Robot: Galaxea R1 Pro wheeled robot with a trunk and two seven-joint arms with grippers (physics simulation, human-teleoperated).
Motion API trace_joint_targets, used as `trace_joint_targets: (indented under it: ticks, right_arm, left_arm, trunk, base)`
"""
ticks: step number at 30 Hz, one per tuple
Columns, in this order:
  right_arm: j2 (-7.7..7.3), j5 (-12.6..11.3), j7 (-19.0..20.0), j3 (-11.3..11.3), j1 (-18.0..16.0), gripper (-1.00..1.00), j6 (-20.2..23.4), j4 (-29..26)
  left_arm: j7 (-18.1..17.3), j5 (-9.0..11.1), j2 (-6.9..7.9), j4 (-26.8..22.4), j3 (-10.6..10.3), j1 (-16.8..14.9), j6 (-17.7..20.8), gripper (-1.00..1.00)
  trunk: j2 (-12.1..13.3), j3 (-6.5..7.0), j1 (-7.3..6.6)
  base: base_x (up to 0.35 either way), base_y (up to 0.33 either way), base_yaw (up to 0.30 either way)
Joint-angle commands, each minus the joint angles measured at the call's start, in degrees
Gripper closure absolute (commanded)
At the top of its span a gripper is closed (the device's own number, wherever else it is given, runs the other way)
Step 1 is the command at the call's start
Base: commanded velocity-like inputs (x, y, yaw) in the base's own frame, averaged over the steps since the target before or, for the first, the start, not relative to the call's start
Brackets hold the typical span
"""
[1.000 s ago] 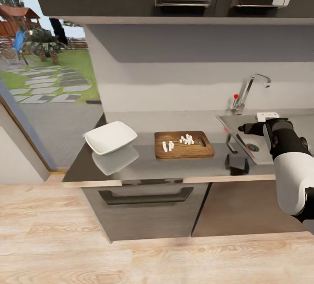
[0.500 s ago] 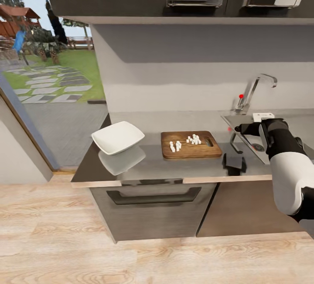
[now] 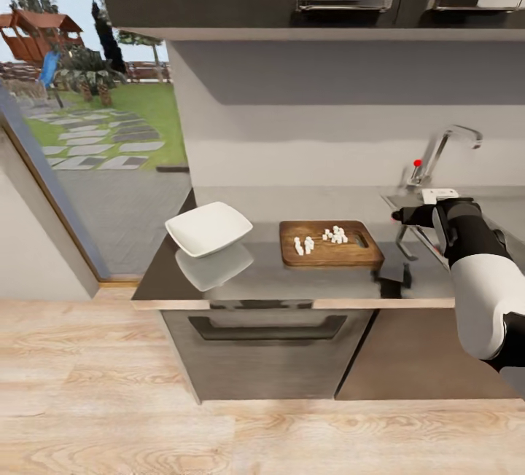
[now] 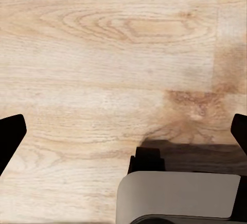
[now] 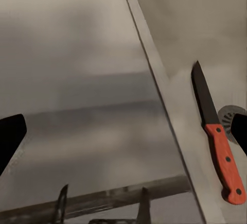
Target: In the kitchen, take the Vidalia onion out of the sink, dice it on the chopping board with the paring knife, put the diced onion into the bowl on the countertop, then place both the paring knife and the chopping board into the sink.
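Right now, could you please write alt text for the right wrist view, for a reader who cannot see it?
A paring knife with a red handle and dark blade lies in the steel sink, near the drain, with nothing holding it. The grey countertop lies beside the basin, and the right hand's dark fingertips sit spread at the picture's edges, open and empty.
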Motion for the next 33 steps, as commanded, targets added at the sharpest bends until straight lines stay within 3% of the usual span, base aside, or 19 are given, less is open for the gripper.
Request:
trace_joint_targets:
  ticks: [1,10,21,33]
  right_arm:
    - [0.02,0.59,0.52,-0.21,-0.03,-1.00,0.19,-0.08]
    - [0.00,0.59,0.54,-0.21,-0.02,-1.00,0.21,-0.07]
    - [0.07,0.59,0.49,-0.16,-0.04,-1.00,-0.04,2.52]
    - [2.32,0.65,0.39,-0.12,-0.02,-1.00,-0.18,3.88]
  left_arm:
    - [0.08,0.30,-0.04,0.21,-0.48,-0.09,-0.32,-1.00]
    - [0.08,0.26,-0.04,0.21,-0.50,-0.09,-0.32,-1.00]
    - [0.08,0.23,-0.05,0.21,-0.52,-0.09,-0.32,-1.00]
    - [0.08,0.22,-0.13,0.21,-0.57,-0.09,-0.32,-1.00]
  trunk:
    - [-0.03,-0.05,0.00]
    - [-0.03,-0.05,0.00]
    - [-0.03,-0.05,0.00]
    - [-0.03,-0.05,0.00]
  base:
    - [0.000,0.000,0.199]
    - [0.000,0.161,0.035]
    - [0.000,0.016,0.000]
    - [0.000,0.000,0.000]
